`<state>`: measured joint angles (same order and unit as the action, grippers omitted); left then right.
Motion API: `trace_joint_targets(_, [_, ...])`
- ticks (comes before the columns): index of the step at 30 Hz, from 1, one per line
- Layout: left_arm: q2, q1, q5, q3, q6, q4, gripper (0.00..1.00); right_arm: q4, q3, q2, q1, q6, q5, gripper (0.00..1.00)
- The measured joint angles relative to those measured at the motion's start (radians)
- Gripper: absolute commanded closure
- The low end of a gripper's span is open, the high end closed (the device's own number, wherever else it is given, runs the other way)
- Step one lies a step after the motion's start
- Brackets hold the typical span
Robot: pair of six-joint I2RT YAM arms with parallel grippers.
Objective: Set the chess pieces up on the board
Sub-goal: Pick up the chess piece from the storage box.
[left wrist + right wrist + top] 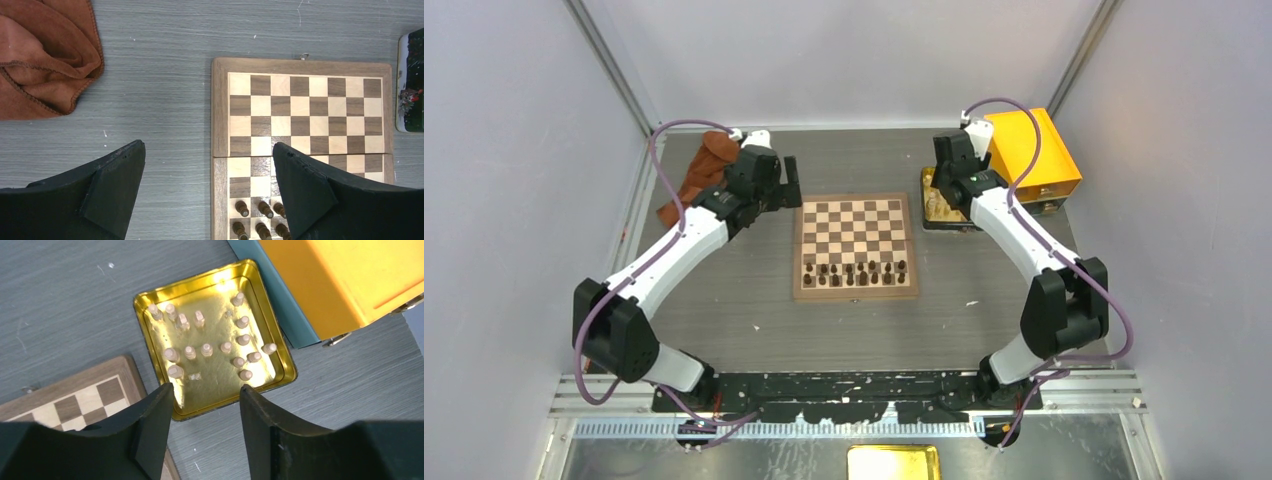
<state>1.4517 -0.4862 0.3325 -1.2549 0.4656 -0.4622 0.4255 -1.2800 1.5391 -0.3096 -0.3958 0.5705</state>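
Note:
The board (856,246) lies mid-table, with dark brown chessmen (854,273) on its two near rows. Its left part shows in the left wrist view as board (305,105). Several pale cream chess pieces (207,349) stand in a shallow golden tray (150,350) beside the board's far right corner. My right gripper (206,390) hovers open over the tray's near edge, nothing between its fingers. At the board's far left edge my left gripper (209,150) hangs wide open and empty.
An orange-yellow box (1032,153) stands just to the right of the tray (929,208). A crumpled rust-brown cloth (699,175) lies at the far left, also seen as the cloth (45,55) in the left wrist view. Grey walls close in the table on three sides.

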Motion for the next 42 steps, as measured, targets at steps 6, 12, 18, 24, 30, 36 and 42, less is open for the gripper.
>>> trace_joint_targets(6, [0.016,0.000,0.000,0.000,0.003,0.000,0.00,0.028,-0.003,0.083,0.032,-0.014,-0.064,0.52])
trace_joint_targets(12, [0.025,0.000,0.000,0.000,0.008,0.001,0.00,0.028,-0.003,0.140,0.054,-0.034,-0.133,0.52])
trace_joint_targets(18, [0.026,0.000,-0.002,0.000,0.022,0.001,0.00,0.015,-0.005,0.159,0.064,-0.056,-0.187,0.55])
trace_joint_targets(24, [0.030,0.000,-0.003,0.000,0.027,0.002,0.00,0.008,-0.019,0.206,0.065,-0.072,-0.220,0.58])
trace_joint_targets(30, [0.030,0.000,-0.003,0.000,0.029,0.002,0.00,0.002,-0.027,0.245,0.070,-0.084,-0.244,0.58])
trace_joint_targets(36, [0.030,0.000,-0.003,0.000,0.031,0.003,0.00,-0.002,-0.032,0.253,0.072,-0.087,-0.257,0.58])
trace_joint_targets(42, [0.034,0.000,-0.003,0.000,0.035,0.009,0.00,-0.008,-0.045,0.259,0.077,-0.087,-0.272,0.61])
